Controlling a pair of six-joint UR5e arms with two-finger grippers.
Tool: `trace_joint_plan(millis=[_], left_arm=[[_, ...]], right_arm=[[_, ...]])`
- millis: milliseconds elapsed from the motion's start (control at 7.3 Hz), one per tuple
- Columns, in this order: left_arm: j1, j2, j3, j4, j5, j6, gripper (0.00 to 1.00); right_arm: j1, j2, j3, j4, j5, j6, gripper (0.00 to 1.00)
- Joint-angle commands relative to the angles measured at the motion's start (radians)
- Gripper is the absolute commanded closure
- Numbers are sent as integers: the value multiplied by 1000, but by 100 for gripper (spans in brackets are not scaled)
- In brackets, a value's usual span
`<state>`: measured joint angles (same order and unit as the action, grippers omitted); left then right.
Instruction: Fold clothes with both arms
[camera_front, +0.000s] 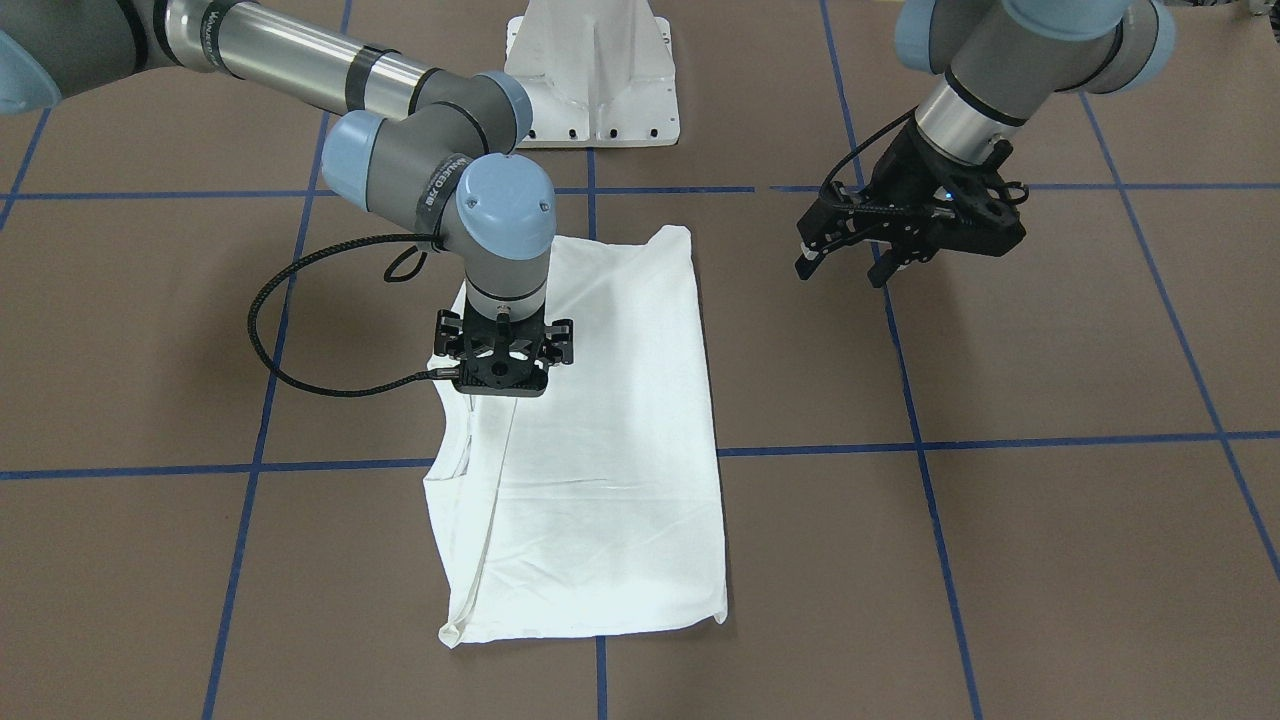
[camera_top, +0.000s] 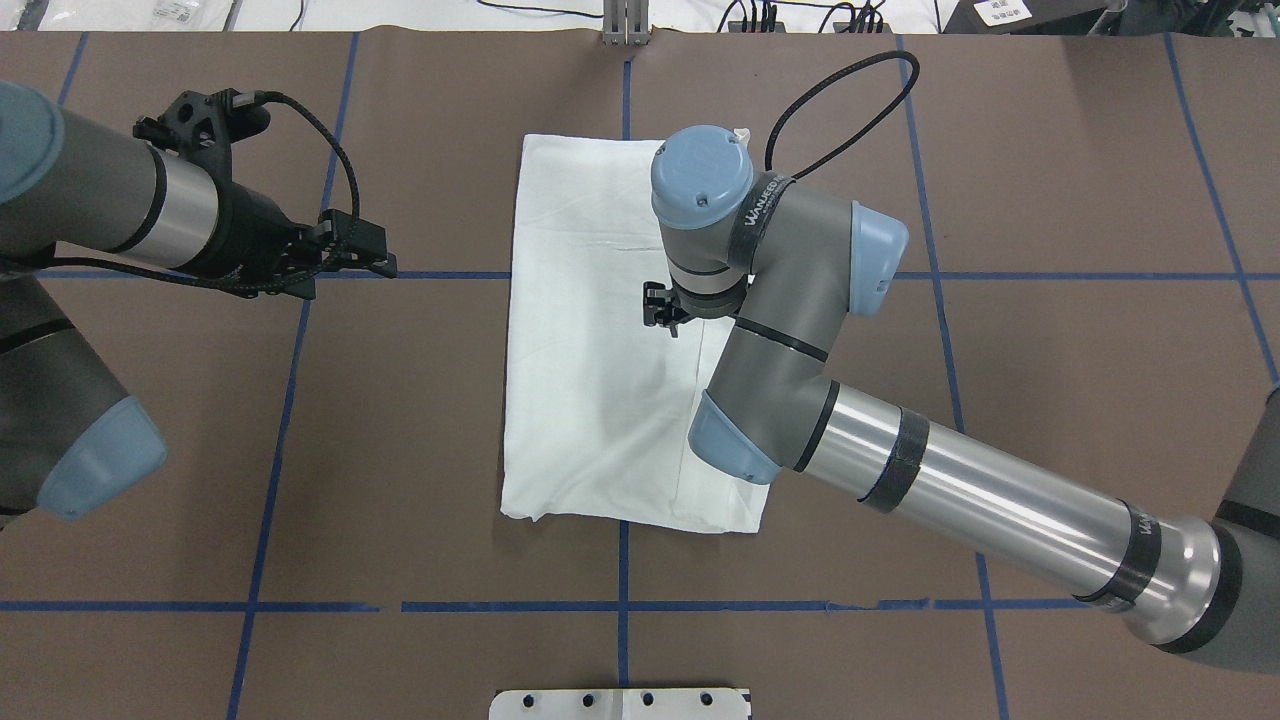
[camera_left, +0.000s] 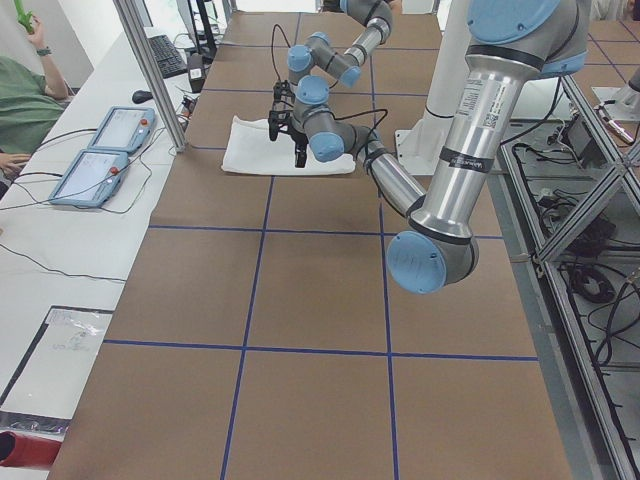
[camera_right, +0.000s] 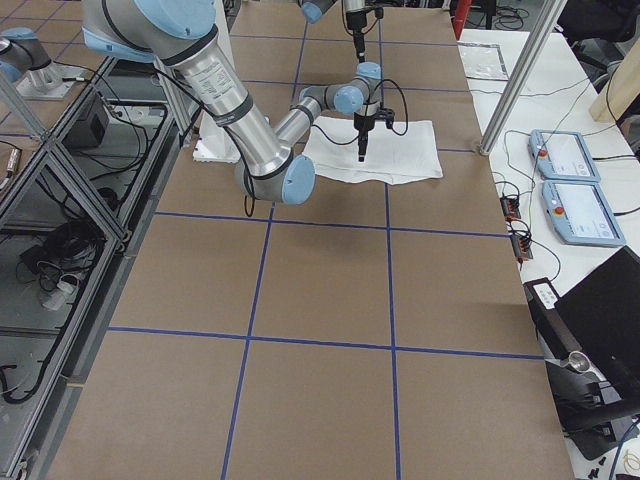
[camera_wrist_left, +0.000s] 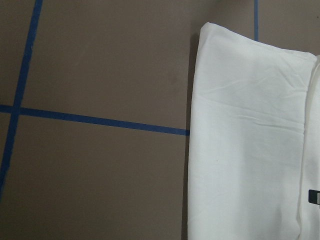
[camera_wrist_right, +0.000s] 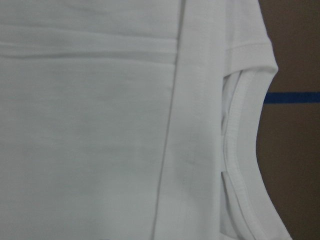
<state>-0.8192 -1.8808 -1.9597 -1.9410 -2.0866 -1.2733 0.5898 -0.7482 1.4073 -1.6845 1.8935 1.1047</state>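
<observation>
Brown table (camera_front: 1050, 350), gridded in blue tape. The white T-shirt (camera_front: 610, 480) lies mid-table, folded into a long strip. My right gripper (camera_front: 497, 362) hangs over its collar-side edge, I judge to take that fold; its jaws are spread wide. The left gripper (camera_front: 843, 268) hovers well aside, spread and empty, clear of the cloth.

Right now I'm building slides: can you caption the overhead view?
Right hand over a folded white T-shirt; left hand hangs clear of it above the brown table.
</observation>
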Motion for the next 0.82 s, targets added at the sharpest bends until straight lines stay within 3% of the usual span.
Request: trace_joint_plan(millis=[0,685], left_arm=[[0,2,1,1,-1,0,0],[2,2,8,-3,-1,0,0]], right_arm=[[-30,-6,-22,-4,3,-11,0],[-30,-22,-24,-55,10,-32,0]])
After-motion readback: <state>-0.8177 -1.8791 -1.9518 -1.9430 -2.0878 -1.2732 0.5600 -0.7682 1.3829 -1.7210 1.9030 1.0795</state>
